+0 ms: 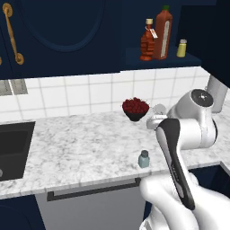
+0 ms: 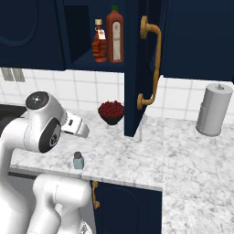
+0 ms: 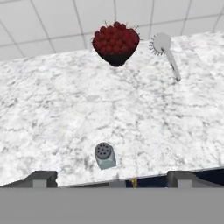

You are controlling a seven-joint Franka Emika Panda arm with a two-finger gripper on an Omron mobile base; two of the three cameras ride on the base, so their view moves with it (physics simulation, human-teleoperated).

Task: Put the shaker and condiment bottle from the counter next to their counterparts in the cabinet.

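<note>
- The gripper (image 3: 107, 177) is held spread apart and empty above the counter (image 3: 65, 109).
- The shaker (image 3: 105, 155) is left upright near the counter's front edge.
- The condiment bottle (image 1: 147, 41) is already shelved in the cabinet (image 1: 157, 60), beside the taller red bottle (image 1: 163, 33) and near the yellow shaker (image 1: 181, 48).

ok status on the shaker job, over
Gripper open, empty, above counter. Shaker upright near front edge. Condiment bottle already in cabinet. Nothing blocking.
</note>
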